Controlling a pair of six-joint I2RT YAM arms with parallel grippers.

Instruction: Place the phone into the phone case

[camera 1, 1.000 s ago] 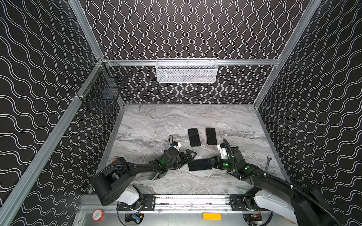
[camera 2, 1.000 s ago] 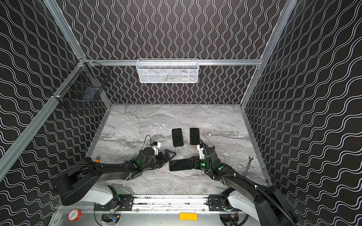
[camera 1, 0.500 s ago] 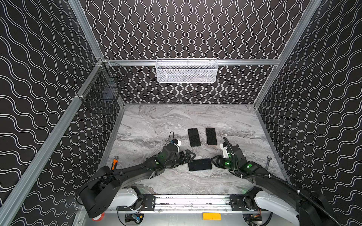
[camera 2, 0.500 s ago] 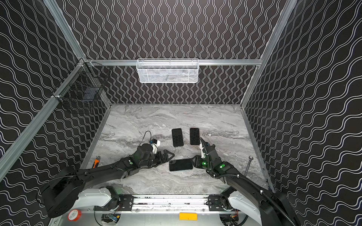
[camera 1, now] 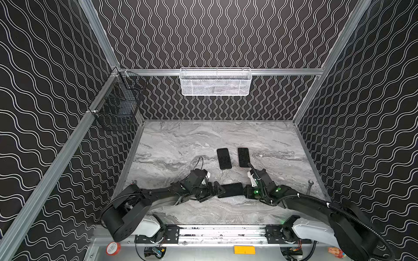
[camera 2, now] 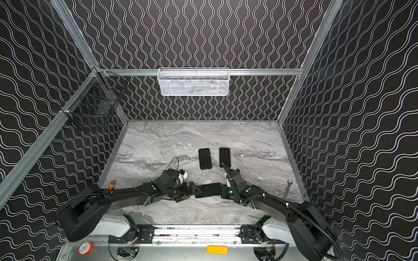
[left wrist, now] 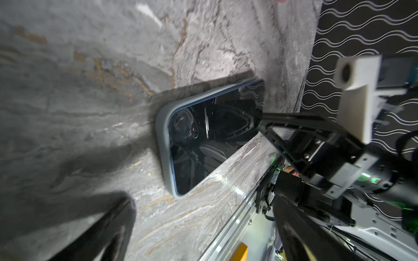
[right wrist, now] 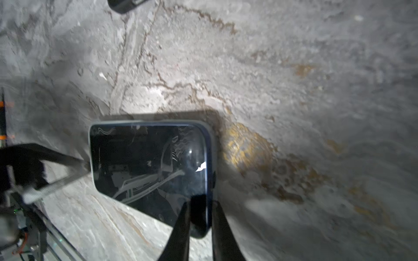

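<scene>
A black basket [camera 1: 117,108] hangs on the left wall over the table [camera 1: 181,140]. Low at the front, the left gripper [camera 1: 211,192] lies nearly flat with its jaws spread wide at the left end of the phone [camera 1: 231,190]. In the right wrist view one of its fingers [right wrist: 67,161] meets that end. The phone lies crosswise, screen up, near the table's front edge, between the two grippers. In the left wrist view a grey case [left wrist: 161,140] rims the phone's blue-edged end; I cannot tell whether it is fully seated. Behind the phone two dark slabs lie side by side, apart: the left slab [camera 1: 224,158] and the right slab [camera 1: 243,157]. A white basket [camera 1: 216,83] hangs on the back rail. The right gripper [right wrist: 200,217] has its jaws close together, pinching the phone's right end between them. Farther right a wrench [camera 1: 309,186] lies by the wall.
</scene>
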